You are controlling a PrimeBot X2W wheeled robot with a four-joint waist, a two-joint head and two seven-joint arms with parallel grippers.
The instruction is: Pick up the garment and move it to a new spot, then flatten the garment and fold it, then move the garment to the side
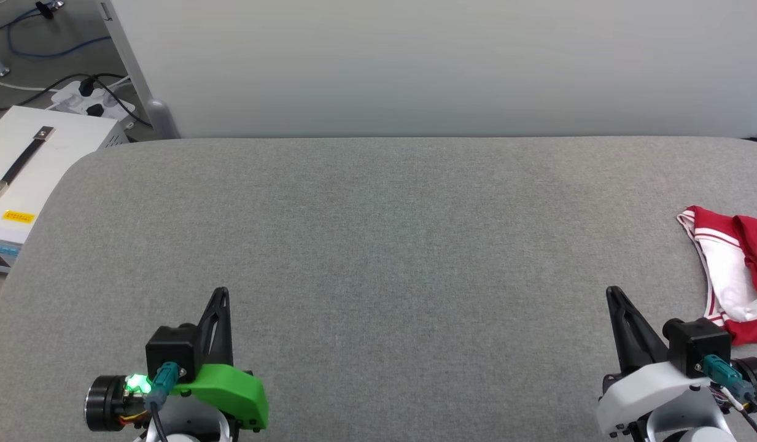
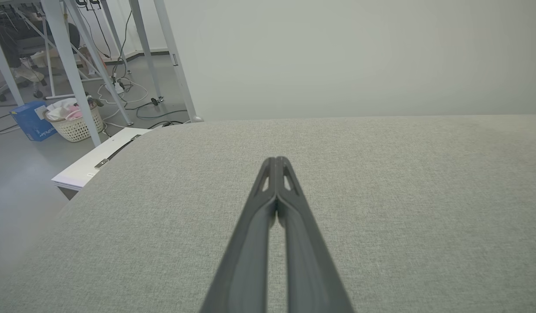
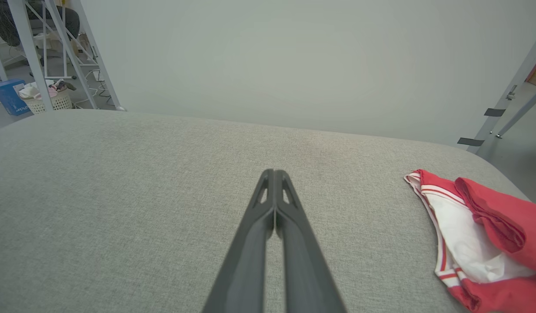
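One garment (image 1: 731, 276) lies crumpled near the right gripper (image 1: 611, 293), both it and the left gripper (image 1: 220, 293) pinched closed, empty (the left wrist view adds one white basket (image 2: 76, 124)).

Robotics lab / test bay, not home. Work surface before me: big grey fabric-covered table (image 1: 378, 245), plain pale partition (image 1: 415, 61) behind. Floor beyond: loose cables (image 2: 124, 89), power strip (image 1: 83, 101) w/ plugs, white equip. case (image 1: 53, 153) w/ strap handle + yellow label. Bare metal frame legs (image 2: 69, 65), white basket (image 2: 75, 126) of cloth, blue box (image 2: 29, 122) beside it.
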